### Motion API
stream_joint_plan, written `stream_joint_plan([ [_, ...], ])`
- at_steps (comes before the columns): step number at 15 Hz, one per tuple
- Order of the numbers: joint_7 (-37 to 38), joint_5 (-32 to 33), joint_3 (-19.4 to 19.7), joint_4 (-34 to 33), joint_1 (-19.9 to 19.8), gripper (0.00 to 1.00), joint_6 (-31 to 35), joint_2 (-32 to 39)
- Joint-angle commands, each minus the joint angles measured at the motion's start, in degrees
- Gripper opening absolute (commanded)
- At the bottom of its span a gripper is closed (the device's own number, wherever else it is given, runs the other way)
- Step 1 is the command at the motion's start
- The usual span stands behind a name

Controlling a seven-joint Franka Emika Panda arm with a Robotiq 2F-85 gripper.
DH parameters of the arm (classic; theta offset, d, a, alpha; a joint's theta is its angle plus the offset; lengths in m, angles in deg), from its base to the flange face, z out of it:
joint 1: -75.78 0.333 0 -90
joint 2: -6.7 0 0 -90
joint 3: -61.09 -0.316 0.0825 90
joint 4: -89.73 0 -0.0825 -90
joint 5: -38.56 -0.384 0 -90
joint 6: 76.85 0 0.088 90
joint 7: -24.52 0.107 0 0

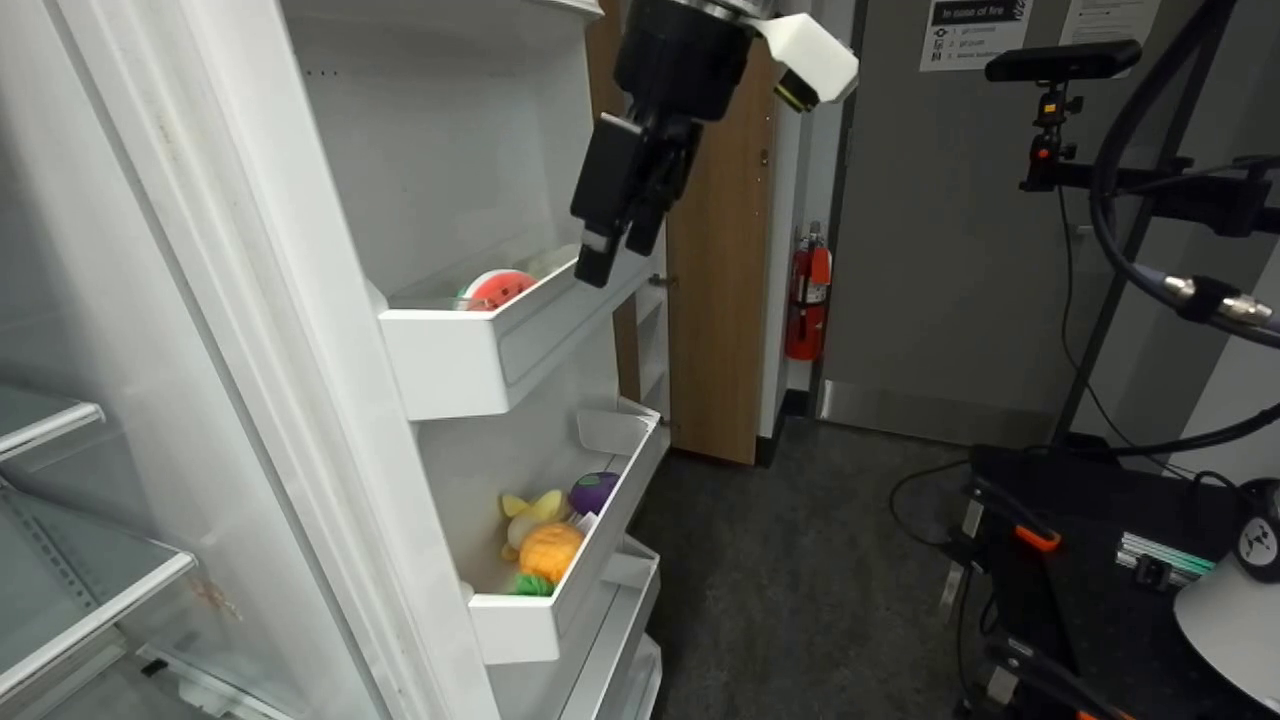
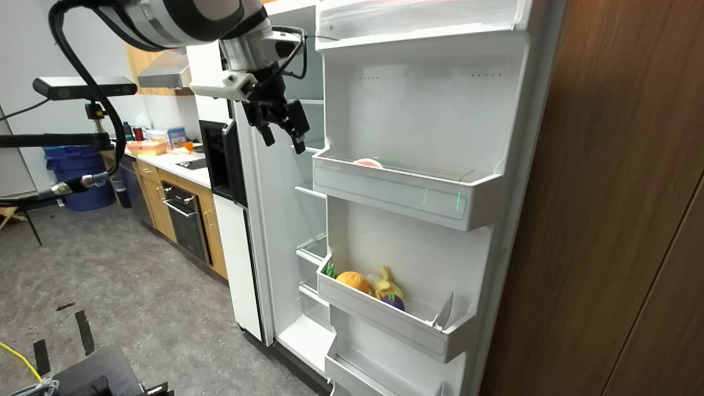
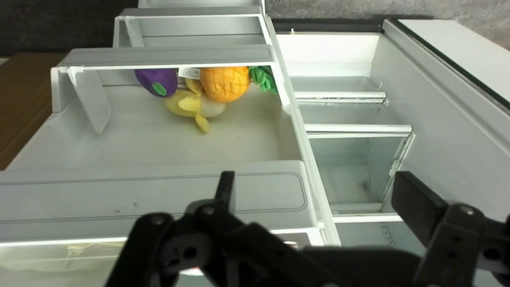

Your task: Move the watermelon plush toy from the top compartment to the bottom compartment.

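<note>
The watermelon plush toy [image 1: 500,288], red with dark seeds, lies in the top compartment [image 1: 445,365], its lower part hidden by the bin wall. In an exterior view only the upper edge of the watermelon plush toy [image 2: 368,163] shows above the lip of the top compartment [image 2: 385,190]. The bottom compartment [image 1: 515,632] is the white bin below; it also shows in the wrist view [image 3: 171,57]. My gripper [image 1: 618,252] is open and empty, above and in front of the top compartment. In the wrist view the fingers of the gripper [image 3: 314,179] are wide apart, and they mostly hide the toy [image 3: 192,272].
The bottom compartment holds an orange pineapple plush [image 3: 225,83], a yellow plush [image 3: 195,103], a purple toy [image 3: 159,81] and a white divider [image 3: 91,99]. Fridge shelves [image 3: 354,128] stand beside the open door. A wooden panel [image 2: 616,192] is beyond the door.
</note>
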Motion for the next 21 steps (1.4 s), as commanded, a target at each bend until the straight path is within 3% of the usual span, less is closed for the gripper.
stream_joint_plan([
  [1, -0.2, -0.3, -0.5, -0.4, -0.7, 1.00, -0.2, 0.0],
  [7, 0.0, 1.2, -1.1, 1.0, -0.8, 1.00, 1.2, -0.5],
  [15, 1.9, 5.3, 0.0, -4.6, -4.6, 1.00, 5.1, 3.6],
  [21, 7.5, 15.9, -0.2, -4.4, -8.6, 1.00, 21.7, 9.5],
])
